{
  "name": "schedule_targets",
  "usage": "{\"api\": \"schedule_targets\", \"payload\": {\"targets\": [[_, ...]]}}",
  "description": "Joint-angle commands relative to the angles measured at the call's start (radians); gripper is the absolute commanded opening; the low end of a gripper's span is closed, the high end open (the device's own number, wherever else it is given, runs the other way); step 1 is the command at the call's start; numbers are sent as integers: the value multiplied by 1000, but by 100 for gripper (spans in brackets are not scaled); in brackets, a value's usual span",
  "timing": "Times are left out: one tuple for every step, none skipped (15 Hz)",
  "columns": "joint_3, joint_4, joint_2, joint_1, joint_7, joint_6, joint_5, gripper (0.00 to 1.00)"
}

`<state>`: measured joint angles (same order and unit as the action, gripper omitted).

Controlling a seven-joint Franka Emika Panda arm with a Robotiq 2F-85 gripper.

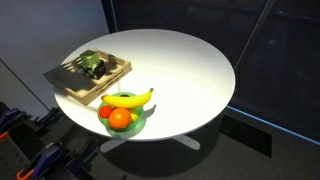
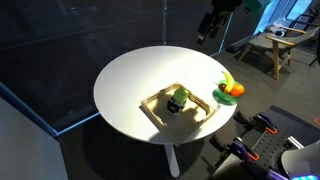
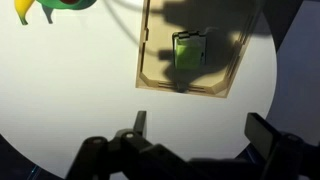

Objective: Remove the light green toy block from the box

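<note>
**Block in box, gripper open and clear of it**

1. Block (image 3: pixel 190 50): light green, lying inside the box (image 3: pixel 155 75), roughly at its middle. From the wrist view its outline is close to square, only slightly longer one way. That longer side runs parallel to the box's side rims. No clear pointing direction can be read.
2. Box contents: in both exterior views a black piece (image 2: pixel 172 108) sits with the block in one cluster. Which parts touch cannot be told at this size.
3. Box position: flat on the round table (image 1: pixel 190 70), close to the table edge, with the bowl (image 1: pixel 138 124) just beside it along the same edge.
4. Bowl contents: a banana (image 1: pixel 130 99) across the top and an orange (image 1: pixel 120 118) below it. Other fruit is too small to identify.
5. Gripper (image 3: pixel 200 135): fingers (image 3: pixel 140 125) spread wide, holding nothing. It is high above the table, well apart from the box.
</note>
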<state>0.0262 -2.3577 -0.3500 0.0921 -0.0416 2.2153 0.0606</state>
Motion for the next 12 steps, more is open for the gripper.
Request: {"api": "schedule_targets", "payload": {"targets": [[7, 3, 0, -7, -2, -3, 3, 100], [7, 3, -2, -7, -2, -3, 3, 100], [7, 3, -1, -7, -2, -3, 3, 100], [7, 3, -1, -7, -2, -3, 3, 100], [7, 3, -2, -7, -2, -3, 3, 100], [7, 3, -1, -7, -2, -3, 3, 100], [7, 3, -1, -7, -2, -3, 3, 100], [8, 10, 7, -8, 4, -4, 0, 100], [8, 19, 19, -8, 5, -12, 2, 100], [10, 26, 30, -8, 9, -17, 1, 100], [12, 30, 39, -8, 11, -19, -1, 100], [13, 38, 52, -8, 14, -23, -1, 100]]}}
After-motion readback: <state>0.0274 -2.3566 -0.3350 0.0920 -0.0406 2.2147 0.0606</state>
